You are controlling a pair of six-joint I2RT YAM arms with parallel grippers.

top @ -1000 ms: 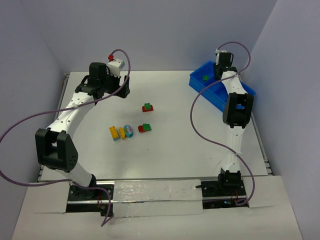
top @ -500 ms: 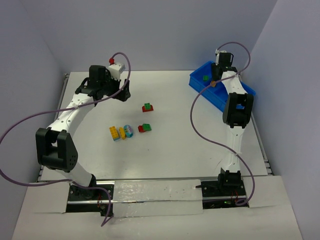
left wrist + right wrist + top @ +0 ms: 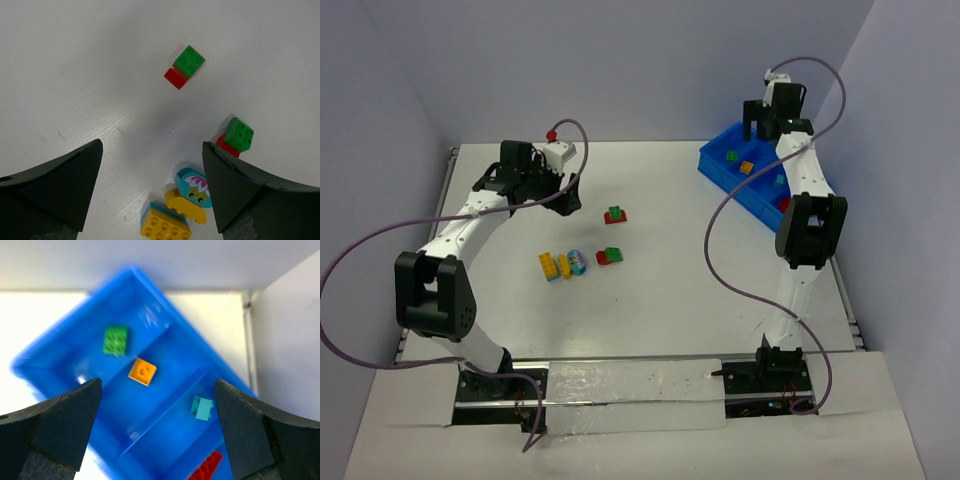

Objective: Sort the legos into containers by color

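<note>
White table [image 3: 670,310], pale grey walls [image 3: 650,60] on three sides. A blue bin [image 3: 716,172] is set at the table's 2 o'clock corner, skewed to the edges. Four compartments are seen from the right wrist, each holding one of the legos: a green brick [image 3: 115,340] at 10 o'clock, then an orange brick [image 3: 142,371], a teal brick [image 3: 202,408], and a red brick [image 3: 206,467] at 5 o'clock. The right gripper [image 3: 157,385] is hung over the bin, jaws spread wide, nothing held.

The other legos are found loose near table centre. A far green-on-red pair [image 3: 615,215] is noted at 12 o'clock of a near green-on-red pair [image 3: 610,255]. At the near pair's 9 o'clock a row is formed: blue piece [image 3: 578,261], yellow arch [image 3: 564,266], yellow brick [image 3: 548,266], close together. The left gripper [image 3: 568,190] is poised over bare table at 10 o'clock of the far pair, jaws released wide and empty.
</note>
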